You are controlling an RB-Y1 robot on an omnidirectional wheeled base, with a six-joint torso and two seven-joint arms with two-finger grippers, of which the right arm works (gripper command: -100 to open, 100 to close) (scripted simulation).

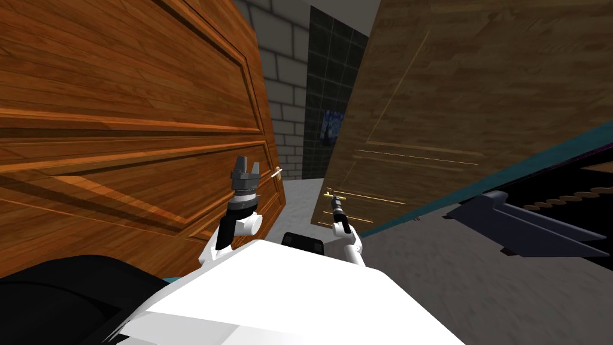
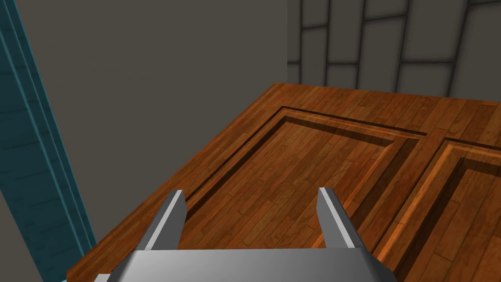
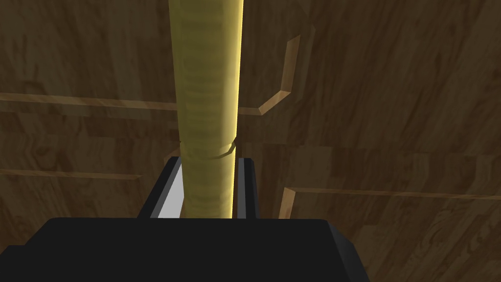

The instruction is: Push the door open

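Right gripper (image 3: 209, 164) around cut-off handle (image 3: 205, 73)

White arms (image 1: 354, 244), dark joints (image 1: 224, 233), grey fingers (image 2: 169, 223)

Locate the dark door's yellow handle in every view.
Head view: handle, small, at the edge of the dark door, in the right claw.
Right wrist view: handle, a thick bar clamped between the claw's fingers.
Left wrist view: faces the reddish door instead.
Shared landmark: the dark door's panel grooves.
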